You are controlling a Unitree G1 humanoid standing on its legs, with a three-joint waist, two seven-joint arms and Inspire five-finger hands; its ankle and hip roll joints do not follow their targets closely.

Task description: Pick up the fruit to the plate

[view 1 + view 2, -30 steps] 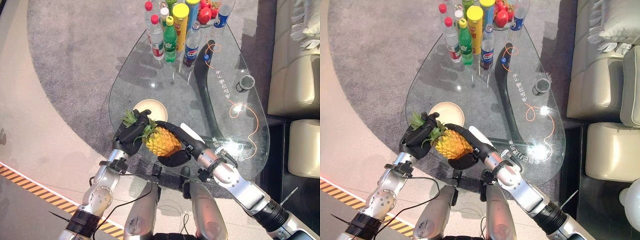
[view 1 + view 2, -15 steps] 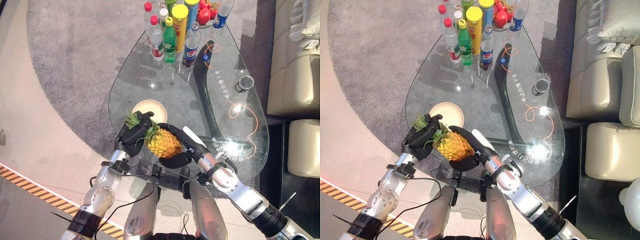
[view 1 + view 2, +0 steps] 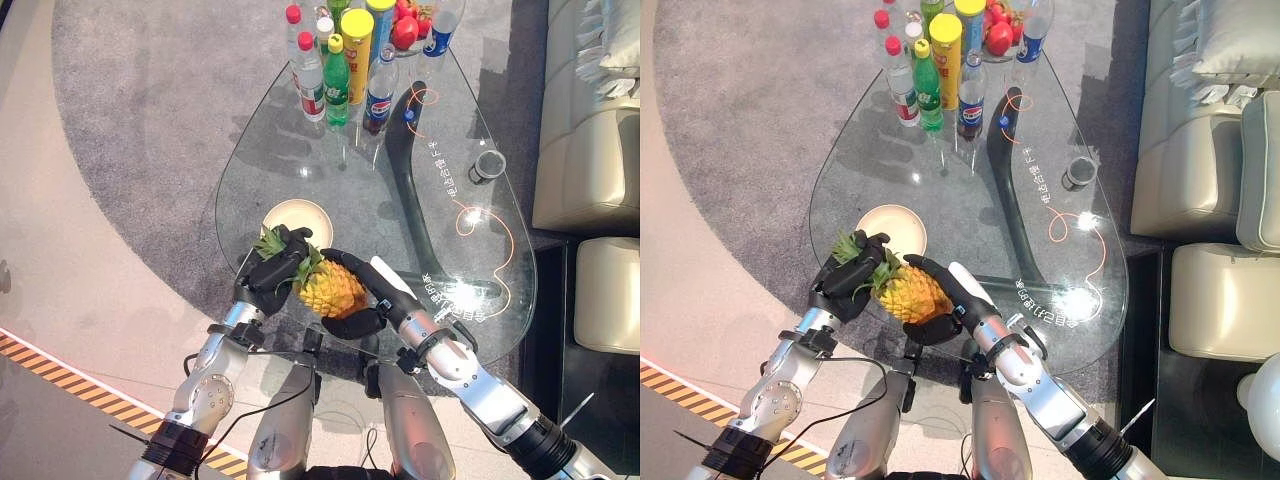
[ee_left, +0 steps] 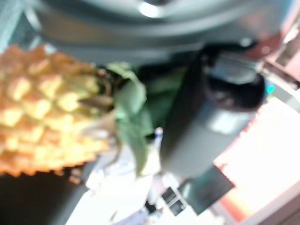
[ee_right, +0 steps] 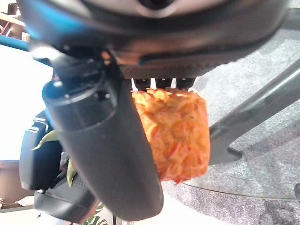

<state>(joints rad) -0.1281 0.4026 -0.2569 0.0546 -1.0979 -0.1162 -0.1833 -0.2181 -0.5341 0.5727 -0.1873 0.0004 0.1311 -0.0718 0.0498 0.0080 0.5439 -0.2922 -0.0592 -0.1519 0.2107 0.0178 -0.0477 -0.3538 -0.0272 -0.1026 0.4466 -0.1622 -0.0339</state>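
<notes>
At lower centre, the left hand gripped the pineapple's leafy crown while the right hand curled around its body, just below the plate.

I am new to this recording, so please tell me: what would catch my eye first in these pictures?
First, the yellow pineapple, held between both hands above the near edge of the glass table: the left robot hand grips its leafy crown and the right robot hand cups its body. Just beyond it lies an empty cream plate, and a cluster of bottles stands at the far end.
</notes>
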